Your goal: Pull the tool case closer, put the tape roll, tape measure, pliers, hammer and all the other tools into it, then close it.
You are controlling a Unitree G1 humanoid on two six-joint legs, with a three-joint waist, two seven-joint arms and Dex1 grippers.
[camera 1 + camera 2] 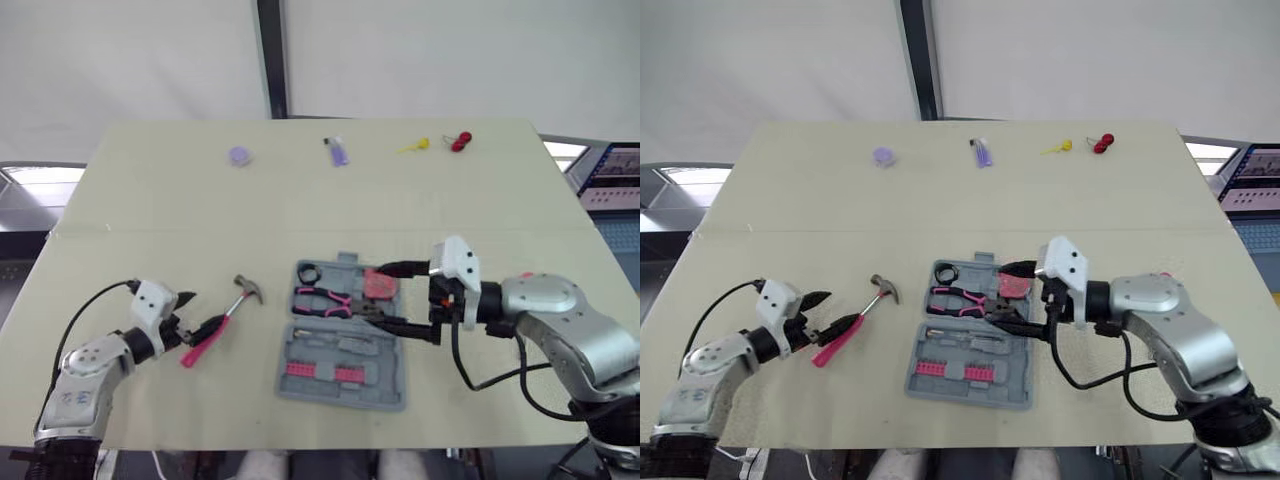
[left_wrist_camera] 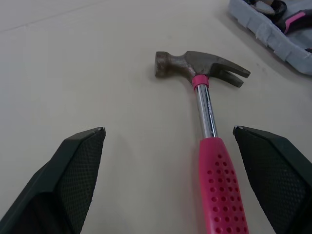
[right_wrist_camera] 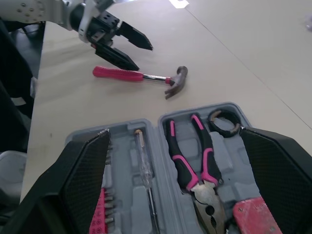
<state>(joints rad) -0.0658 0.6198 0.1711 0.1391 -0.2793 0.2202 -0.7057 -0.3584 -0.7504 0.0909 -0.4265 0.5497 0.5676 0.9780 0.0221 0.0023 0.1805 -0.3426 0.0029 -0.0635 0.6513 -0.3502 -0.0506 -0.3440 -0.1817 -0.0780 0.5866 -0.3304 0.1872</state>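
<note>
The grey tool case lies open near the table's front. In it are a black tape roll, pink-handled pliers, a red tape measure, a screwdriver and pink bits. My right gripper hovers open over the case's right side, above the tape measure, holding nothing. A pink-handled hammer lies on the table to the left of the case, head toward it. My left gripper is open at the handle's end. In the left wrist view the handle lies between the fingers, untouched.
Along the table's far side lie a small purple piece, a purple item, a yellow item and a red one. A screen stands beyond the right edge. Bare tabletop stretches between those items and the case.
</note>
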